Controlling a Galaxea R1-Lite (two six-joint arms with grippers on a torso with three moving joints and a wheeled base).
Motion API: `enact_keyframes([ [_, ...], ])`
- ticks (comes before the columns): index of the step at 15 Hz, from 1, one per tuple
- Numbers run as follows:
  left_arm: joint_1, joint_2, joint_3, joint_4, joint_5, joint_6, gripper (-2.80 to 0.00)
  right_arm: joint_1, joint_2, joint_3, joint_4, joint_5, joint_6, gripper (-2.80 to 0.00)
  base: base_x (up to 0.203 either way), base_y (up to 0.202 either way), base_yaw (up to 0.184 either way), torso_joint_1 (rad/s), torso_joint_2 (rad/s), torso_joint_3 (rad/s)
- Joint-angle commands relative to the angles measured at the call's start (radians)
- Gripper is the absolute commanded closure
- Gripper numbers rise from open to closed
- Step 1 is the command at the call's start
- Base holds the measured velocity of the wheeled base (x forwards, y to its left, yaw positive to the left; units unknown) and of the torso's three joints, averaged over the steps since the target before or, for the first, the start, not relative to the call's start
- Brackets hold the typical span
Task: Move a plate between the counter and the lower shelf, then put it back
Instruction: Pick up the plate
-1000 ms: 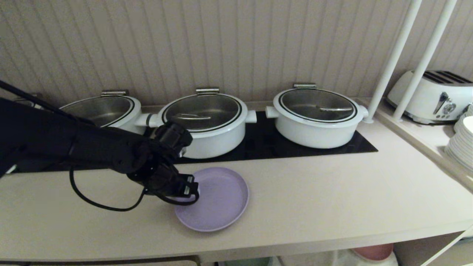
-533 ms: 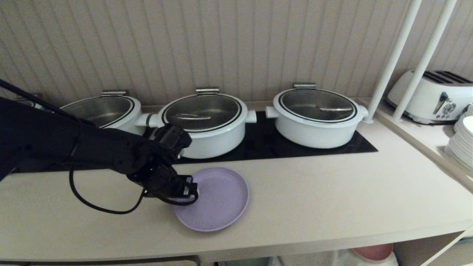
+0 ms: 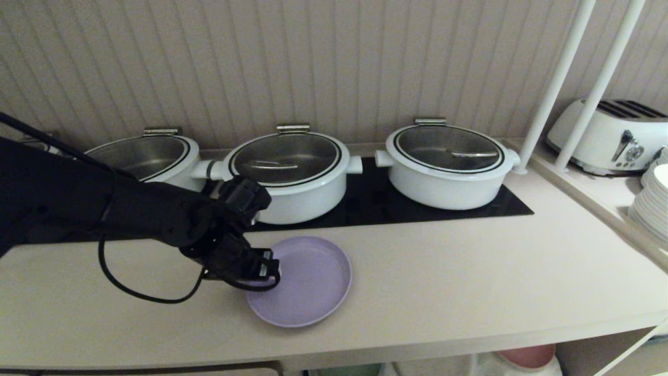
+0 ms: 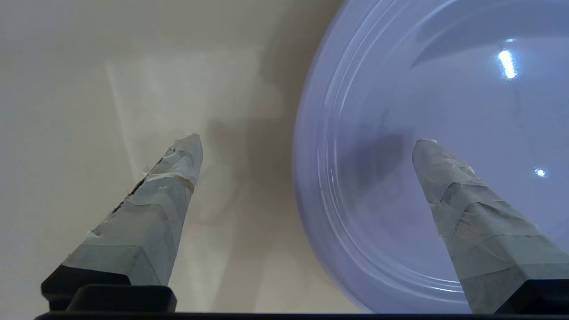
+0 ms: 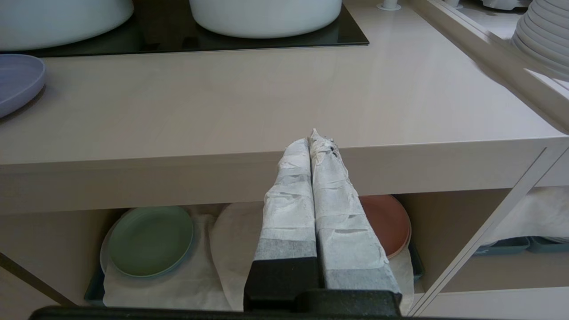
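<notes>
The left claw (image 3: 266, 269) is hanging released, its fingers straddling the plate's (image 3: 308, 282) rim on the table (image 3: 469, 277), seemingly to pinch it.

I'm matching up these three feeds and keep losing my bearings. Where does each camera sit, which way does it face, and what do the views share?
Head view: on the head, looking forward and down at the counter, pots and plate; the left arm shows.
Left wrist view: behind the open left end effector, facing down; its fingers straddle the plate's rim.
Right wrist view: low before the counter edge, facing the lower shelf; the shut right end effector shows.
Shared: the purple plate appears in all three.
</notes>
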Motion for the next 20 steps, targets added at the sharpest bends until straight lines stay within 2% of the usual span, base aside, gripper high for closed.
enact_keyframes([
  [1, 0.000, -0.002, 0.012, 0.003, 0.002, -0.006, -2.80, 0.001, 0.001, 0.000, 0.000, 0.000, 0.000, 0.00, 0.000, 0.000, 0.000, 0.000, 0.00, 0.000],
  [12, 0.000, 0.004, 0.028, 0.002, 0.002, -0.006, -2.80, 0.001, 0.001, 0.000, 0.000, 0.000, 0.000, 0.00, 0.000, 0.000, 0.000, 0.000, 0.00, 0.000],
  [13, 0.000, 0.004, 0.041, 0.001, 0.004, -0.004, 0.00, 0.000, 0.001, 0.000, 0.000, 0.000, 0.000, 0.00, 0.000, 0.000, 0.000, 0.000, 0.00, 0.000],
  [20, -0.003, 0.006, 0.039, 0.001, 0.005, -0.006, 0.00, 0.000, 0.001, 0.000, 0.000, 0.000, 0.000, 0.00, 0.000, 0.000, 0.000, 0.000, 0.00, 0.000],
])
